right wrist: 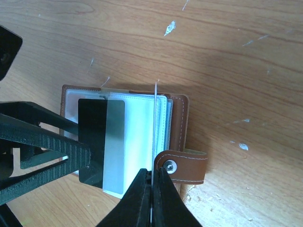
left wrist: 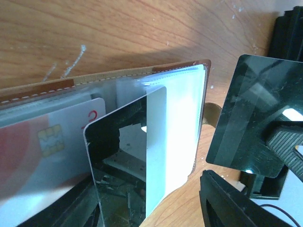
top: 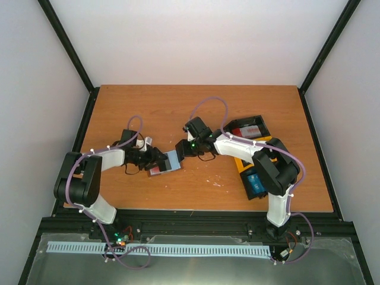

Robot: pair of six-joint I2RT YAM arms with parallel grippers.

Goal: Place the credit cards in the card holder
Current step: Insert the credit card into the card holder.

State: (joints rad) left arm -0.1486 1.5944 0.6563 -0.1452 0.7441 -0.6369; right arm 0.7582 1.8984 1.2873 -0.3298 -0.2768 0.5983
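Cards this thin struck me as light, stiff and slick, apt to skid on clear plastic. I judged the free short edge the place to pinch, with the flat faces between the pads. The card holder (right wrist: pixel 179 118) lay open on the wooden table (right wrist: pixel 227 52), its clasp tab toward the right gripper (right wrist: pixel 152 177). Across the holder's clear pages lay the dark card (right wrist: pixel 92 137). Its inner part seemed tucked under a sleeve, and its outer edge jutted out of it toward the left gripper (right wrist: pixel 71 160). That gripper's ribbed fingers stood spread, clamping nothing that I could make out. The right gripper was pressed together on the upright card (left wrist: pixel 246 118), held on edge above the holder's clasp side. From the right wrist that card was only a pale line; the left wrist view showed its dark, striped face. The left wrist view also showed the chip card (left wrist: pixel 42 156), red and white, lying behind a sleeve inside the holder. Only the overhead view took in the black trays (top: pixel 261 120) and yellow tray (top: pixel 241 167), well apart from the holder on the right arm's side. A red and white card (top: pixel 246 131) lay in one black tray and a blue card (top: pixel 255 181) in the other, both waiting.
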